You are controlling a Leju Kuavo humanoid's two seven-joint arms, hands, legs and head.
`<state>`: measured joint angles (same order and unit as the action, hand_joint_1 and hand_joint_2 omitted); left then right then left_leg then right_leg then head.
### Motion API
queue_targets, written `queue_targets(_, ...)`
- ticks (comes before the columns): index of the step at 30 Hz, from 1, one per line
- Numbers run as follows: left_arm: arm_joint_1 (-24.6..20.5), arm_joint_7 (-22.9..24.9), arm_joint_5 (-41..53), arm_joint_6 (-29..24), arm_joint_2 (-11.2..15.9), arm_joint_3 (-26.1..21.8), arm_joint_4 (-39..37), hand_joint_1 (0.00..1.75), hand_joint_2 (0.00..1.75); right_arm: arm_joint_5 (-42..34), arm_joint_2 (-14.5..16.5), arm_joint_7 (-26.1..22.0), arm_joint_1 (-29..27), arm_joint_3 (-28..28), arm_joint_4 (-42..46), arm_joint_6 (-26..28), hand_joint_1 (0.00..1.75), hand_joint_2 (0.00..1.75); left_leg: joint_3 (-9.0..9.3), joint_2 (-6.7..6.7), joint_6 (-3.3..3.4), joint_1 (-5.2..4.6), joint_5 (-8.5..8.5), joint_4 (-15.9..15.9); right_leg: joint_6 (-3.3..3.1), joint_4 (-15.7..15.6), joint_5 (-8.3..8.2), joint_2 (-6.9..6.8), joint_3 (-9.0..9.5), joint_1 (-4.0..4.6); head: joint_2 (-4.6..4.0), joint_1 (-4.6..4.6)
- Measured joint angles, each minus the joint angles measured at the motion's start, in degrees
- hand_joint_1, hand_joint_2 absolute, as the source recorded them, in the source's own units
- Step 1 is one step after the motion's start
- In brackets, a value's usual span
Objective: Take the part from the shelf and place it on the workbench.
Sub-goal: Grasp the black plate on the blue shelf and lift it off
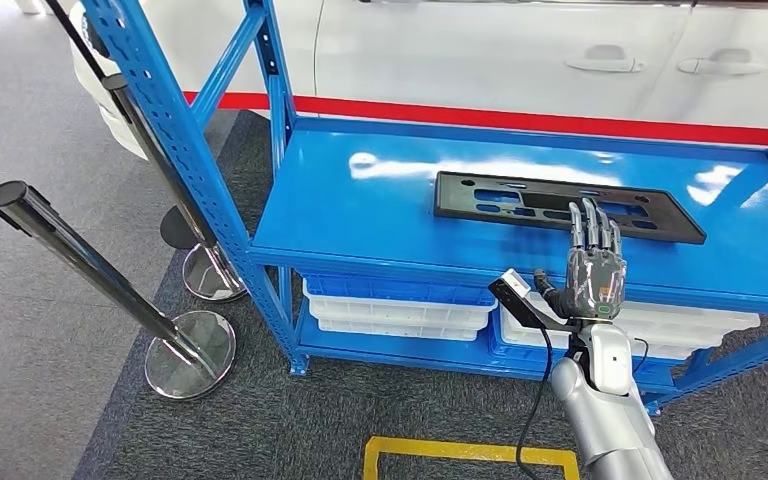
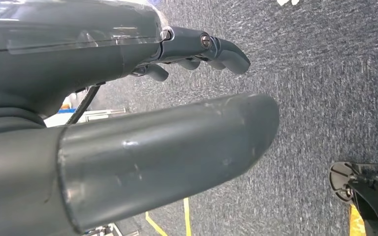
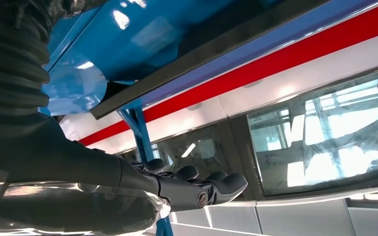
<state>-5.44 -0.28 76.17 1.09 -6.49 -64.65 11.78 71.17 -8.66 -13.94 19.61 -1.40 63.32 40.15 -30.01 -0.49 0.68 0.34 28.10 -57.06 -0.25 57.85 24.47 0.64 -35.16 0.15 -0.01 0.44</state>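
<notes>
The right hand (image 1: 593, 268), fingers straight, spread and holding nothing, is raised at the front edge of the glossy blue metal shelf (image 1: 380, 215), its fingertips just over the near edge of the flat black slotted plastic part (image 1: 520, 195) lying there, while the left hand (image 2: 192, 49) hangs over grey carpet (image 2: 325, 73), fingers open and holding nothing.

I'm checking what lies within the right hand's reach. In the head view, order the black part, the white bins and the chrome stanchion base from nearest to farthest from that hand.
From the right hand:
1. Black part, on the shelf at its fingertips.
2. White bins, under the shelf, to its left.
3. Chrome stanchion base, on the floor, far left.
</notes>
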Motion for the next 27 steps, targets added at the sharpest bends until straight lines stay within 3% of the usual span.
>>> queue_targets(11,0.0,0.0,0.0,0.0,0.0,0.0,0.0,0.00,0.00,0.0,0.0,-0.1,0.0,0.0,0.0,0.0,0.00,1.75,-0.01,0.00,-0.04,-0.04,0.00,-0.1,0.00,0.0,-0.07,-0.01,0.04,-0.21,0.01,0.00)
queue_targets(12,0.0,0.0,0.0,0.0,0.0,0.0,0.0,0.00,0.00,0.0,0.0,-0.1,0.0,0.0,0.0,0.0,0.00,1.75,-0.06,0.00,0.03,-0.13,0.03,-0.2,0.13,-0.2,-0.20,-0.02,0.10,-0.33,0.01,0.00)
queue_targets(15,0.0,-0.1,0.0,0.1,0.1,0.0,0.0,0.00,0.00,0.0,0.0,-0.2,0.0,0.0,0.2,0.0,0.00,1.75,1.10,0.14,1.11,0.10,-1.04,1.9,0.88,-0.7,-0.24,-0.09,0.55,-0.45,0.00,0.00)
queue_targets(17,-0.1,-0.1,0.0,0.2,0.1,0.0,0.0,0.00,0.00,0.0,0.0,-0.4,0.0,-0.1,0.3,0.1,0.00,1.75,2.32,0.35,1.57,0.65,-2.00,3.8,1.46,3.0,1.90,-0.18,-1.08,-0.61,0.01,0.01)
queue_targets(19,-0.1,-0.2,0.0,0.2,0.0,0.0,0.0,0.00,0.00,0.0,0.0,-0.5,-0.3,-0.1,0.3,0.1,0.00,1.75,2.54,0.42,1.50,0.89,-2.00,4.1,2.25,9.9,4.74,-0.23,-4.73,-1.25,0.01,0.02)
queue_targets(20,-0.1,-0.2,0.1,0.2,0.0,0.1,0.0,0.00,0.00,0.0,0.0,-0.5,-0.5,-0.2,0.3,0.1,0.00,1.75,2.60,0.40,1.24,1.10,-1.80,3.9,2.70,12.4,5.21,-0.27,-6.14,-1.67,0.01,0.02)
queue_targets(21,0.0,-0.1,0.1,0.2,0.0,0.1,0.0,0.00,0.00,0.0,0.0,-0.5,-0.6,-0.2,0.3,0.1,0.00,1.75,2.68,0.37,0.83,1.40,-1.48,3.7,3.21,13.0,4.67,-0.34,-6.71,-2.12,0.01,0.02)
queue_targets(22,0.1,-0.1,0.2,0.2,0.0,0.1,0.0,0.00,0.00,0.0,0.0,-0.5,-0.7,-0.2,0.3,0.1,0.00,1.75,2.77,0.32,0.28,1.81,-1.02,3.2,3.81,11.4,3.10,-0.45,-6.14,-2.61,0.01,0.02)
queue_targets(24,0.1,-0.1,0.2,0.1,0.2,0.1,0.0,0.00,0.00,0.0,0.1,-0.5,-0.7,-0.2,0.2,0.1,0.00,1.75,2.64,0.18,-1.19,2.49,0.40,1.8,5.16,5.2,-0.11,-0.63,-3.19,-3.52,0.00,0.05)
queue_targets(25,0.0,-0.1,0.3,0.1,0.3,0.1,0.0,0.00,0.00,0.1,0.1,-0.5,-0.7,-0.2,0.2,0.1,0.00,1.75,2.40,0.12,-1.94,2.61,1.19,0.8,5.10,3.0,-0.68,-0.53,-2.07,-3.73,0.00,0.01)
queue_targets(27,-0.1,-0.1,0.5,0.0,0.4,0.2,0.1,0.00,0.00,0.1,0.1,-0.5,-0.8,-0.3,0.1,0.1,0.00,1.75,1.98,0.02,-2.95,2.55,2.08,-0.2,3.94,2.3,0.26,-0.20,-1.71,-3.52,0.00,-0.07)
